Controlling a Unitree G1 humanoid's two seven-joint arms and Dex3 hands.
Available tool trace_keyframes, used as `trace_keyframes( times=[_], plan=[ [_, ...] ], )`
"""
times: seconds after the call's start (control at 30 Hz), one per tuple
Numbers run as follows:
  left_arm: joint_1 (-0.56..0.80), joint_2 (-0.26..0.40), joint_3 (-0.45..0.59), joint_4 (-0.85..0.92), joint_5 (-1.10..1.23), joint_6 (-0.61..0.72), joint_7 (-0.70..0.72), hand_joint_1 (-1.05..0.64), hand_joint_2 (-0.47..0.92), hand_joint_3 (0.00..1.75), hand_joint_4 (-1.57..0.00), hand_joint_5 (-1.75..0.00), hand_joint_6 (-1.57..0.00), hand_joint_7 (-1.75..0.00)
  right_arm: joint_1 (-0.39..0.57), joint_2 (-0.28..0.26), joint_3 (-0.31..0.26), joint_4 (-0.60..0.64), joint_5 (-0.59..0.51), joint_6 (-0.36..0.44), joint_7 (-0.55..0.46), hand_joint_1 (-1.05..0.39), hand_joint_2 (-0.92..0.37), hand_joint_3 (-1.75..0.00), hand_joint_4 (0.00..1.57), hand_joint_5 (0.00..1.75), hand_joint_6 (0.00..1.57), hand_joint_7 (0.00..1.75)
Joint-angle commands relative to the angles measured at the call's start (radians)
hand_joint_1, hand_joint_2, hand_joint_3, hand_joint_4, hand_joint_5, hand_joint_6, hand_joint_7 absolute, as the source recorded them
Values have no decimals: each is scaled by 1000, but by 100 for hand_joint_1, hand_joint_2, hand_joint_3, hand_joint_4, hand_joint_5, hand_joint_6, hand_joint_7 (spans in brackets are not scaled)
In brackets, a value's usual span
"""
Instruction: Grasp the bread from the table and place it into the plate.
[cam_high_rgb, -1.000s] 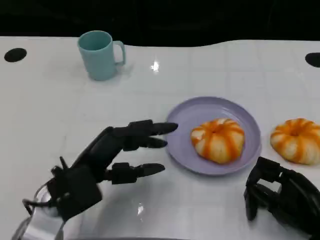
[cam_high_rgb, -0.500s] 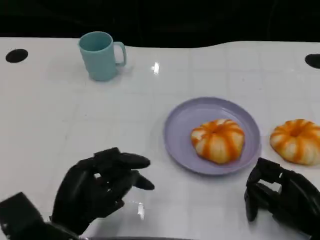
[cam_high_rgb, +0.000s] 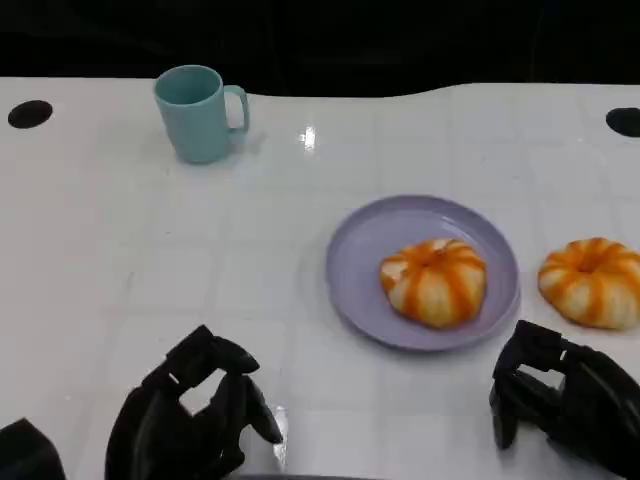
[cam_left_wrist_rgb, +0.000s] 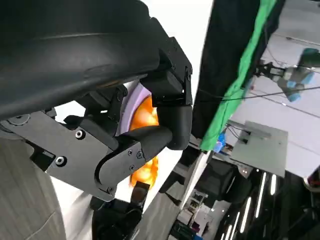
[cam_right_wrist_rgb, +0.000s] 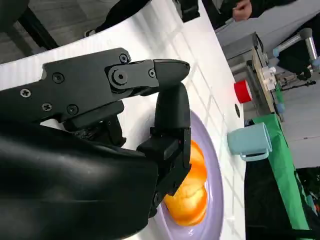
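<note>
i see one bread already on the purple plate, mid-table. a second bread sits by the table's right edge, just beyond my right hand, whose fingers curl around nothing. my left hand, near the front edge, is curled and holds nothing too.

A teal mug stands upright on the white table; handle right.

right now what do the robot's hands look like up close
Both are matte black with jointed, blocky fingers. The left hand and right hand look alike from the head view. The wrist views show a smooth rounded black shell behind each, flat finger links fixed with small round screws, and rounded fingertips. No markings or loose cables are visible.
</note>
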Motion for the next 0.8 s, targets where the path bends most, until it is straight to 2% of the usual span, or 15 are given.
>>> trace_keyframes(
  times=[0.03, 0.17, 0.3, 0.4, 0.5, 0.77, 0.8],
  plan=[
    [36, -6, 18, -36, -4, 41, 14, -37, 65, 101, -80, -175, -63, -171, 19, -18, -2, -27, 4, 0, -2, -58, -92, -23, 72, 174, 66, 152],
    [52, -16, 23, -47, -3, 74, 13, -35, 58, 111, -82, -175, -66, -169, 22, -19, -2, -33, 2, 8, -11, -59, -92, -21, 73, 173, 67, 150],
    [48, -22, 32, -40, 0, 75, -6, -35, 57, 114, -82, -175, -66, -168, 23, -19, -2, -31, 1, 3, -10, -58, -92, -22, 74, 173, 67, 150],
    [36, -19, 40, -23, 4, 48, -37, -41, 71, 78, -79, -175, -65, -165, 21, -20, -3, -25, 3, -2, -5, -60, -92, -21, 73, 172, 67, 149],
    [29, -23, 48, -22, 9, 34, -44, -42, 79, 64, -78, -175, -65, -162, 21, -19, -7, -30, 9, 17, -10, -59, -92, -20, 74, 172, 69, 149],
    [10, -20, 63, -10, 2, 40, -67, -40, 73, 74, -76, -173, -67, -159, 17, -23, -5, -23, 1, 5, -10, -59, -92, -21, 73, 173, 67, 149],
    [8, -19, 64, -8, 7, 38, -66, -38, 69, 84, -78, -173, -68, -160, 17, -23, -4, -21, -1, 1, -9, -59, -92, -22, 73, 173, 67, 150]
  ],
)
